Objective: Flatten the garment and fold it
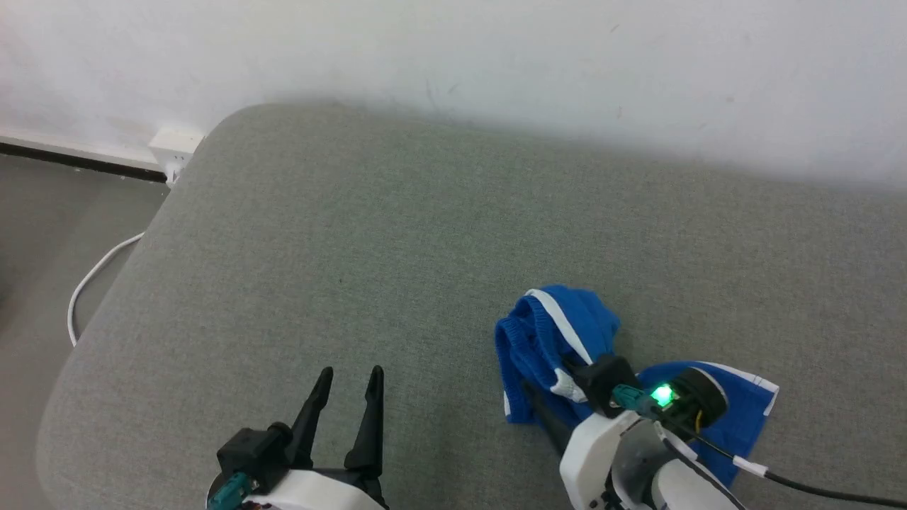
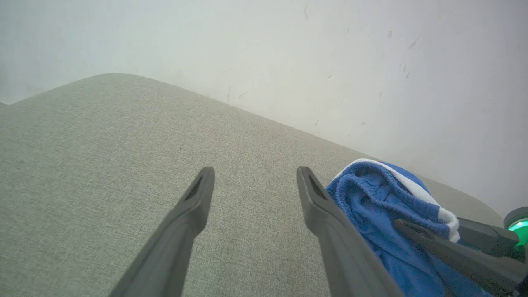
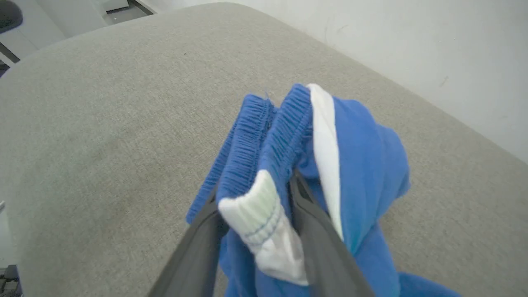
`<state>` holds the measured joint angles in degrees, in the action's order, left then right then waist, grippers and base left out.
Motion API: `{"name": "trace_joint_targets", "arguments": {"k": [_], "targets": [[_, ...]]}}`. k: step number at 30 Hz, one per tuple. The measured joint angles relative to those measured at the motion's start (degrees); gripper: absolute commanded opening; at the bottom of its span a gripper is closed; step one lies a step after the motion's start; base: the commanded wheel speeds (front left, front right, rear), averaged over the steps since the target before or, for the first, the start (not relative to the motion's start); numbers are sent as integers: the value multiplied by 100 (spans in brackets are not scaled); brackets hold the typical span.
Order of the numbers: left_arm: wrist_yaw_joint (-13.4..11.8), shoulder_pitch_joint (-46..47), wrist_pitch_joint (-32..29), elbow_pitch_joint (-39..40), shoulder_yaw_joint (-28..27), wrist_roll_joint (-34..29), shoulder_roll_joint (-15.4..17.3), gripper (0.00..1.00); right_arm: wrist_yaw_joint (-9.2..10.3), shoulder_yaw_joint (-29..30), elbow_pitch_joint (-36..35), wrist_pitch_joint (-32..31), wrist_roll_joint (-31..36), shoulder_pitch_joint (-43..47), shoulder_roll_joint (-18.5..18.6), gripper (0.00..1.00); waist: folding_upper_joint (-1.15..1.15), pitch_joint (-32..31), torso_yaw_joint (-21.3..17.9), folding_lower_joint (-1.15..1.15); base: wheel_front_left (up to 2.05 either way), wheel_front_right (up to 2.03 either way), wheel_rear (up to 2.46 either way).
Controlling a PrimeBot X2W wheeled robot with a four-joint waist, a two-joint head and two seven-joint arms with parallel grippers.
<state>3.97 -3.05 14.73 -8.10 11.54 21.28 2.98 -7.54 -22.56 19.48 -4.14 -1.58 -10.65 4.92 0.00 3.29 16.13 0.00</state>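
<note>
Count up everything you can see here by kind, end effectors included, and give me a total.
Shorts: 1
End effectors: 2, the left end effector and the right end effector
Grey cushion: 1
White cable on the floor: 1
Wall socket: 1
Total: 6
</note>
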Motion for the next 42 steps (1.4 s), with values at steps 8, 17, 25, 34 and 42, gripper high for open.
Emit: {"name": "trace_joint_targets", "arguments": {"k": [8,17,25,34,42], "targets": [[-7,-1,0,-35,-55,-9,0,100,0,-809,-155,-35,-1192,-304,444,100,0,-96,-139,0,0,0,0],[-7,-2,0,67,-163,-8,0,100,0,-279,-1557,-9,-2434,-332,1225,100,0,-309,-642,0,0,0,0],[-7,18,0,147,-70,19,0,100,1,1853,-1575,671,-1610,93,1213,100,0,-380,-1092,0,0,0,0],[63,247,-196,-186,517,-43,5,100,1,3707,-1594,1143,-617,1147,-21,100,0,-331,-1394,-1,0,0,0],[201,1072,-2112,-16,1258,-215,137,100,1,3816,-1638,1177,-591,1235,-157,100,0,-102,-1583,0,0,0,0]]}}
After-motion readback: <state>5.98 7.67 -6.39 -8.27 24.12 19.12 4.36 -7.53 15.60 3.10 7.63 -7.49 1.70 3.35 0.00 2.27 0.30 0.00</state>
